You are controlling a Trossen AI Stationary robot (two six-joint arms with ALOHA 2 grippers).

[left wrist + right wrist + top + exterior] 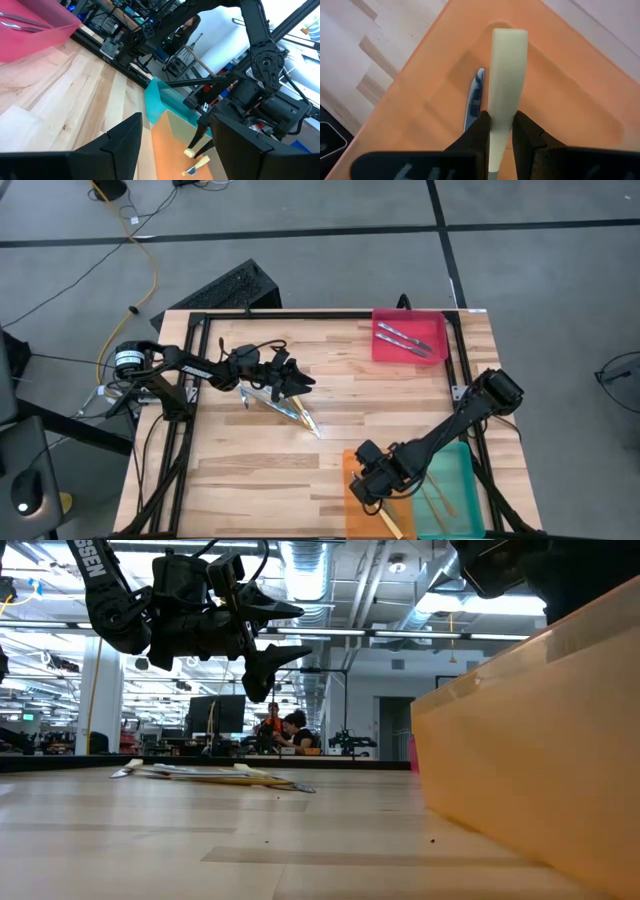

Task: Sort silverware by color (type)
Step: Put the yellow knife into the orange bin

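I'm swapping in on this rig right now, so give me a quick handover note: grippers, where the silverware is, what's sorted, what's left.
Right gripper: shut on a yellow-handled utensil, over the orange tray; not yet released.
Left gripper: open, empty, above the unsorted pile mid-table.
Done: two silver pieces in the red tray, tan ones in the teal tray, a piece already in the orange tray.
Left: drop this utensil, then sort the pile.

i see a smooth grey floor (330, 205) around the table, ceiling strip lights (300, 560), and far desks with a seated person (296, 730).
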